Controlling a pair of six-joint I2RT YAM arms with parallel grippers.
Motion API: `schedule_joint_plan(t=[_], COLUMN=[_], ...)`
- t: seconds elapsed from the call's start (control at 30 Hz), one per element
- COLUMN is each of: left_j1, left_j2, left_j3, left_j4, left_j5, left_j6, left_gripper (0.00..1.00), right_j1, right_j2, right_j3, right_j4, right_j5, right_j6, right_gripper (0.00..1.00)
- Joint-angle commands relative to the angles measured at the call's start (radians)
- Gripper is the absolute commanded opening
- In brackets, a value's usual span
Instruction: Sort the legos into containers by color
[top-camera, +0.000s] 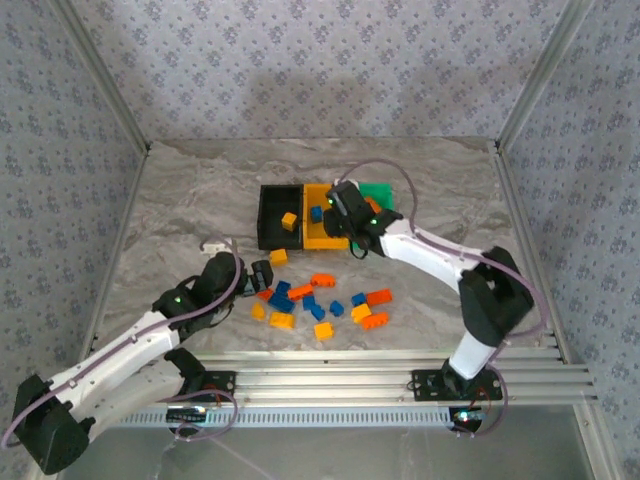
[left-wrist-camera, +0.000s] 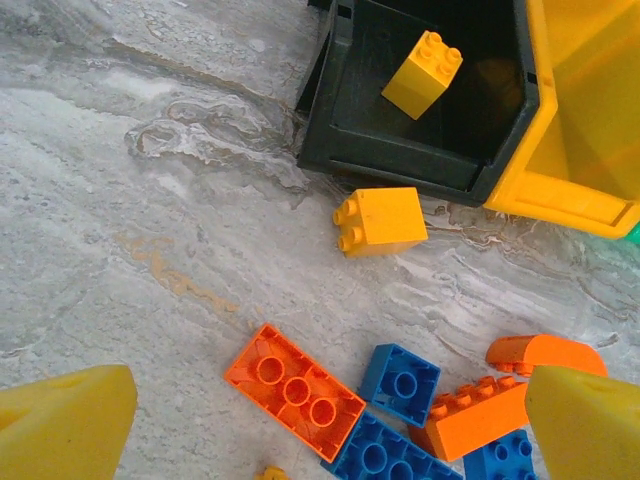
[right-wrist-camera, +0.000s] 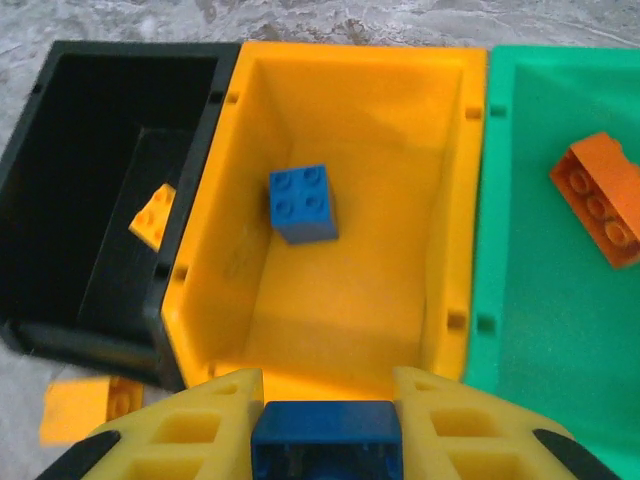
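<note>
- My right pincer (right-wrist-camera: 325, 425) is clamped on a blue brick (right-wrist-camera: 326, 447) at the bottom centre of its wrist view, over the near wall of the yellow-orange bin (right-wrist-camera: 445, 200).
- A second blue brick (right-wrist-camera: 303, 204) lies inside that bin, studs up.
- The black bin (right-wrist-camera: 60, 150), at the left, holds a yellow brick (right-wrist-camera: 155, 215). The green bin (right-wrist-camera: 540, 320), at the right, holds a red-orange brick (right-wrist-camera: 597, 197).
- My left pincer (left-wrist-camera: 330, 425) gapes wide with nothing between its fingers (left-wrist-camera: 60, 425), which sit in the lower corners of its view.
- It hangs over the scattered legos (top-camera: 320, 305) in the lower middle of the table (top-camera: 180, 200).
- A loose yellow brick (left-wrist-camera: 380, 220) lies on the marble just outside the black bin's near wall.
</note>
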Motion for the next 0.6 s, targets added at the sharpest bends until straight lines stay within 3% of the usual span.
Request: schedule_joint_plan(t=[0.0,0.13,0.27,0.37,0.57], left_j1=[-0.002,-0.002,-0.002,0.0,0.014], left_j2=[-0.044,-0.092,-0.122,-0.133,-0.085], left_j3=[-0.02,-0.045,-0.054,-0.06,-0.029], left_j4=[-0.046,-0.054,-0.072,-0.074,-0.103], left_j5=[-0.018,-0.024,-0.036,-0.044,-0.013], left_j6=[-0.016,-0.027,-0.037,-0.036,-0.017], left_gripper=[1.0,1.0,1.0,1.0,1.0], right_j1=[-0.027,-0.051,-0.054,-0.053,-0.025], right_j2=[0.105,0.22,0.254,0.23,0.093], right_j3=[0.107,0.226,0.281,0.295,0.207], right_j4=[-0.015,-0.044,-0.044,-0.034,0.002], right_j5=[0.0,-0.016,-0.021,-0.027,-0.038], right_j6=[-0.044,-0.04,-0.036,-0.031,-0.019], right_gripper=[0.32,0.35,0.52,0.63,0.7])
